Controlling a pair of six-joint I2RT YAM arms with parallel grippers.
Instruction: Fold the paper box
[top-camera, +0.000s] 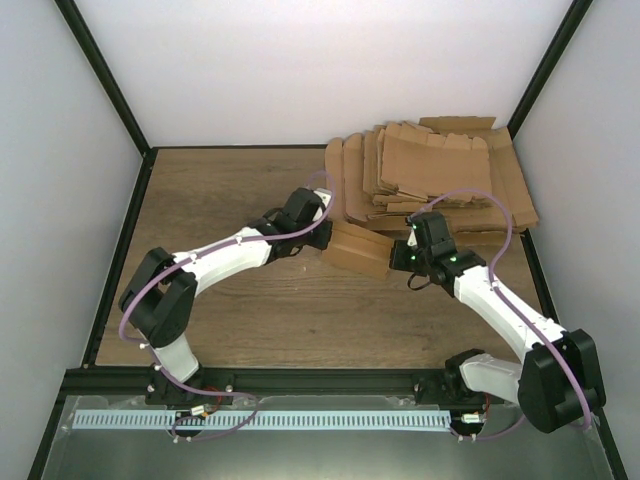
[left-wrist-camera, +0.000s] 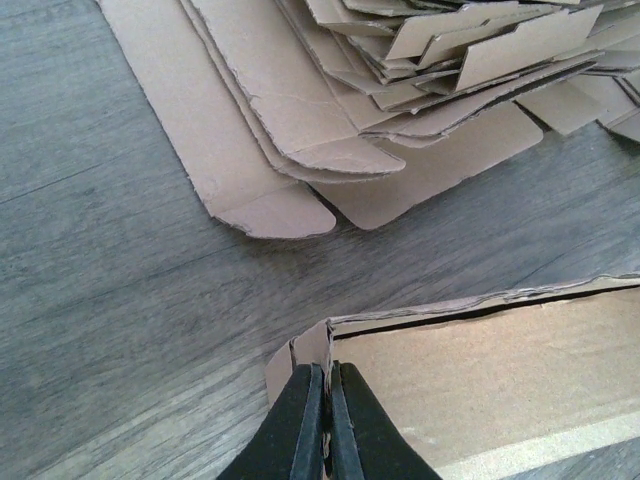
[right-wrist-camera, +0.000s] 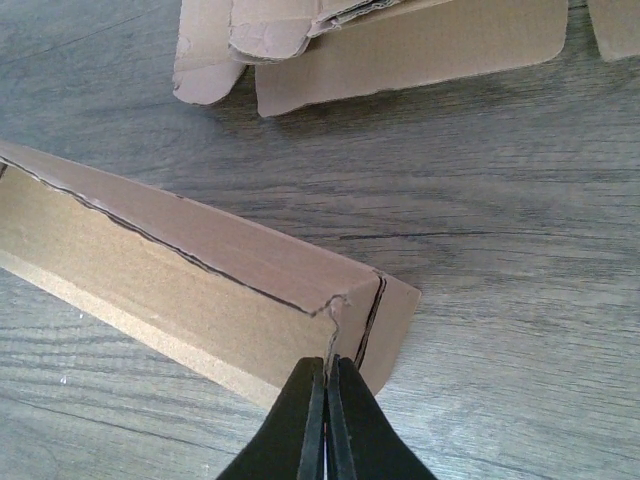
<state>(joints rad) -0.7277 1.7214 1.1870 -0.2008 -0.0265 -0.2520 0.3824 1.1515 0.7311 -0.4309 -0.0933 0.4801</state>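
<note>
Where the two arms reach in from the bottom edge of the overhead view, they meet near mid-frame above the wooden tabletop (top-camera: 230, 310). The left hand (left-wrist-camera: 325, 390) has its fingers pressed together on a thin flap at one end of the paper box (top-camera: 357, 250). The right hand (right-wrist-camera: 327, 385) pinches the corner edge at the opposite end the same way. The box sits between them as a brown oblong, slightly right of centre. Farther back, toward the upper right, a loose pile of flat cardboard blanks (top-camera: 440, 175) spreads out, with a strip of bare wood separating it from the box.
</note>
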